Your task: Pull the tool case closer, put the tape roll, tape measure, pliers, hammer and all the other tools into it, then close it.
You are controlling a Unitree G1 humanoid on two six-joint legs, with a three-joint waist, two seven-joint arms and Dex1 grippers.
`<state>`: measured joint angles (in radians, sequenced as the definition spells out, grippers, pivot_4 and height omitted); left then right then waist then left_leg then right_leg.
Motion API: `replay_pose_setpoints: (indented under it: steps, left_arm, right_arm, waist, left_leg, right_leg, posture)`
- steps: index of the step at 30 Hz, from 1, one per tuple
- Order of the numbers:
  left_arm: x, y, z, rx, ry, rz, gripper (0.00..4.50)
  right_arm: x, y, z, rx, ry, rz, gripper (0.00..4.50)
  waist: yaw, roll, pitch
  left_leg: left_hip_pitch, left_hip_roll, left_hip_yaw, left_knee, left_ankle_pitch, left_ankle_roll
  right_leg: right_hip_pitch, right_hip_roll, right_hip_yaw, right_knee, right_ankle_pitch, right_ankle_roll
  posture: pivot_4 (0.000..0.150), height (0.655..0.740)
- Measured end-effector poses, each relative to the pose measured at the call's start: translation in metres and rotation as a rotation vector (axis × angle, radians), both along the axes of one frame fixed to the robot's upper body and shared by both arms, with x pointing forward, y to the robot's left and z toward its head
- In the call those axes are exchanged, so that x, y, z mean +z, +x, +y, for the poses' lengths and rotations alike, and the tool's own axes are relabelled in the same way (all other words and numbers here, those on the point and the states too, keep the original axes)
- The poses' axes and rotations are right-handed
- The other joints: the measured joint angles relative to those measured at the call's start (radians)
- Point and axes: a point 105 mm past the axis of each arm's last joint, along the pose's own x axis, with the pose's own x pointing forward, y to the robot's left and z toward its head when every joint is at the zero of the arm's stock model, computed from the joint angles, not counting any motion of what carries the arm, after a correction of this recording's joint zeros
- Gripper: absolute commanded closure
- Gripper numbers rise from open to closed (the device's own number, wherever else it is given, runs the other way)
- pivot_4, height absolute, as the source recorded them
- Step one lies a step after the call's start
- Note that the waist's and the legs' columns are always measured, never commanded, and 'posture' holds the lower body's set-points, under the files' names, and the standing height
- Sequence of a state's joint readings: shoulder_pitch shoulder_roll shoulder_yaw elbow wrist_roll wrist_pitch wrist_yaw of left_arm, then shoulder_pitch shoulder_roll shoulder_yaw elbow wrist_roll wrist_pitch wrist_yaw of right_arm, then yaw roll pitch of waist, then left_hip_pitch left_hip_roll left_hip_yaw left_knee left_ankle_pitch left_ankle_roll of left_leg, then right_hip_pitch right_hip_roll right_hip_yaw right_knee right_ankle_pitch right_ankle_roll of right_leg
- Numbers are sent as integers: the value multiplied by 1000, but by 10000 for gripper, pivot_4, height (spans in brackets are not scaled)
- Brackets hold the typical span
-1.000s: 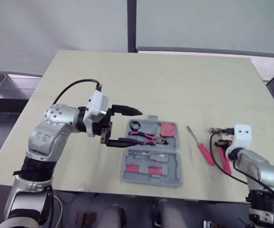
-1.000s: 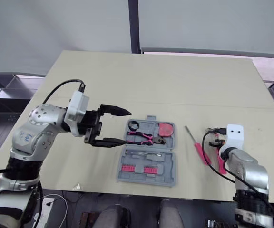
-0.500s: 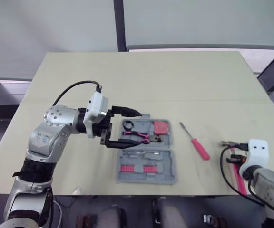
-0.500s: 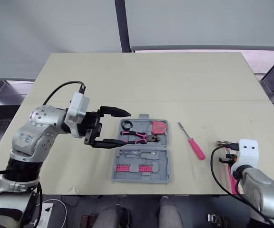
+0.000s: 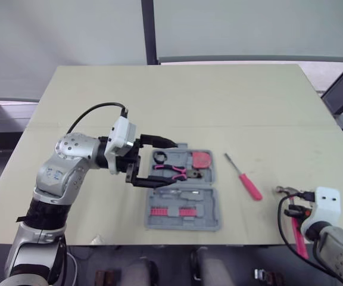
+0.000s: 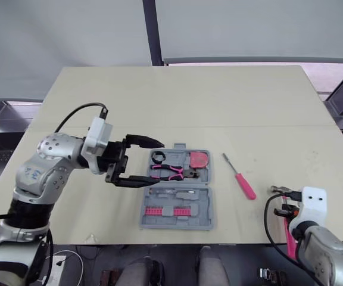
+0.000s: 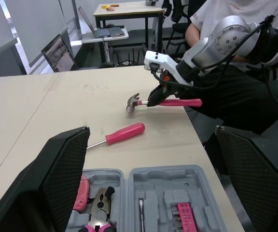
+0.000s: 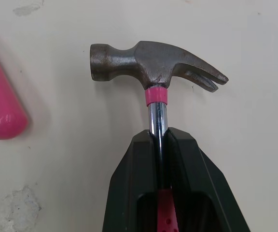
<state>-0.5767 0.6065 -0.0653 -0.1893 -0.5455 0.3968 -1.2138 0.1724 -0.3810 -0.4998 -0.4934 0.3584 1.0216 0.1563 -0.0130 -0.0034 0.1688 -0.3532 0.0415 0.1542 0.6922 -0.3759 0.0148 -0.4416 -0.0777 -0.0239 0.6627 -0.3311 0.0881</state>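
The hammer (image 8: 153, 63) is being gripped by its metal neck in the closed right claw (image 8: 159, 137), near the worktop's (image 5: 219, 101) front right corner. Its head is pointing away from the robot and its handle back toward it. The tool case (image 5: 214, 214) is lying open well to its left, beyond the screwdriver (image 5: 243, 177). The left claw (image 5: 171, 162) is gaping wide at the case's left edge.

An office-like room — a desk (image 7: 129, 8) with a laptop (image 7: 105, 33) behind the pale worktop (image 7: 28, 101), a person (image 7: 226, 14) seated beside it.
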Motion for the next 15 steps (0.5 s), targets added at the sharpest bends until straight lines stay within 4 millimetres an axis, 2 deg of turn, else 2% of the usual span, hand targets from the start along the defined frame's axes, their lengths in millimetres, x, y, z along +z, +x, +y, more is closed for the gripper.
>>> replay_pose_setpoints:
  steps: [5,6,8,9,10,14,15]
  left_arm:
    - [-1,0,0,0,0,1,0]
    - [-1,0,0,-1,0,1,0]
    - [-1,0,0,-1,0,0,0]
    - [-1,0,0,-2,0,-1,0]
    - [-1,0,0,-2,0,-2,0]
    - [0,-1,1,-3,2,-10,0]
    - [0,-1,1,-4,3,-11,0]
  right_arm:
    - [-12,3,-2,-4,-3,12,44695]
    - [-12,3,-2,-4,-4,10,37606]
    - [-11,5,-2,3,-1,1,32843]
    - [-10,6,-2,11,-2,-1,26962]
    - [-8,7,-3,24,-7,-2,23101]
    - [18,7,-11,154,-53,21,2897]
    - [28,5,-10,226,-77,35,456]
  waist:
    - [-2,0,0]
    - [-3,0,0]
    - [-4,0,0]
    - [-5,0,0]
    - [-6,0,0]
    - [-7,0,0]
    - [-7,0,0]
  left_leg:
    - [0,0,0,0,0,0]
    - [0,0,0,0,0,0]
    - [0,0,0,1,0,0]
    - [0,0,0,1,0,0]
    - [0,0,0,1,0,0]
    - [0,0,0,1,0,0]
    - [0,0,-1,1,0,0]
  right_leg:
    - [0,0,0,0,0,0]
    - [0,0,0,0,0,0]
    - [0,0,0,0,0,0]
    - [0,0,0,0,0,0]
    - [0,0,0,0,0,0]
    - [1,0,0,0,0,0]
    - [1,0,0,0,0,0]
  posture:
    - [1500,7400]
    - [1500,7400]
    - [1500,7400]
    - [1500,7400]
    - [1500,7400]
    - [1500,7400]
    - [1500,7400]
